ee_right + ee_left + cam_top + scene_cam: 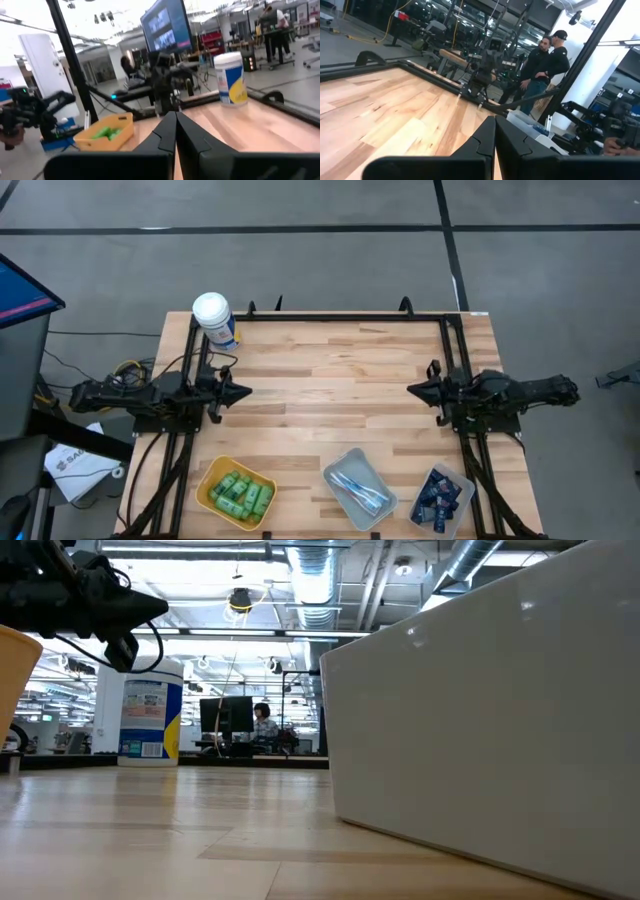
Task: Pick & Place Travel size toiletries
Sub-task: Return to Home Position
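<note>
both grippers shut and empty, toiletries lying in three bins

the left gripper [246, 391] and the right gripper [411, 389] are held above the table [330, 370], tip facing tip, well apart. on each one the fingers are pressed together and nothing is held between them.

a white-lidded canister [214, 318] is placed upright at the far corner on the left arm's side. along the opposite edge three bins are set in a row. green bottles [240, 494] are packed lying flat in the yellow bin [207, 477]. toothbrushes [360, 490] are laid in the gray bin [346, 456], their long axis following the long side of the bin, slanted to the table edge. navy tubes [437, 498] are heaped in the third bin [455, 473]; their direction cannot be told.

in the low view much of the table is hidden by a pale bin wall [480, 710]. one person is seen sitting in the room behind the table.
</note>
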`<action>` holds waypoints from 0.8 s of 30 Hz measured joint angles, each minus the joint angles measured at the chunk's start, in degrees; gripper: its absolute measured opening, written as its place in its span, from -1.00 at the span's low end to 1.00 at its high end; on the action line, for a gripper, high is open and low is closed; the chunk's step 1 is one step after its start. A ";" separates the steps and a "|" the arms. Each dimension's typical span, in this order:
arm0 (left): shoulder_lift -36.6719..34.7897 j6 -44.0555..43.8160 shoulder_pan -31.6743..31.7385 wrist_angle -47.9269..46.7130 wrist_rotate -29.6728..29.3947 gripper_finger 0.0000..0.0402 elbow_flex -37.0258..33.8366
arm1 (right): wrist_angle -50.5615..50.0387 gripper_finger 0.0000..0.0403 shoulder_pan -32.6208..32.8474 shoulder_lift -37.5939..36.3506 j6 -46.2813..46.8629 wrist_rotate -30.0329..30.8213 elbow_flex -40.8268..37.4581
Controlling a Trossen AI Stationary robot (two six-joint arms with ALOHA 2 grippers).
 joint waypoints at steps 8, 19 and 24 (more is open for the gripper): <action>0.00 -0.04 0.00 0.09 -0.09 -1.00 0.00 | 3.18 -1.00 0.00 0.07 0.73 -0.09 -3.14; 0.00 -0.04 0.00 0.09 -0.29 -1.00 0.00 | -0.99 -1.00 -0.52 0.09 1.23 0.48 -3.19; 0.00 -0.04 0.00 0.09 -0.29 -1.00 0.00 | -1.38 -1.00 -0.52 0.09 2.39 0.50 -3.19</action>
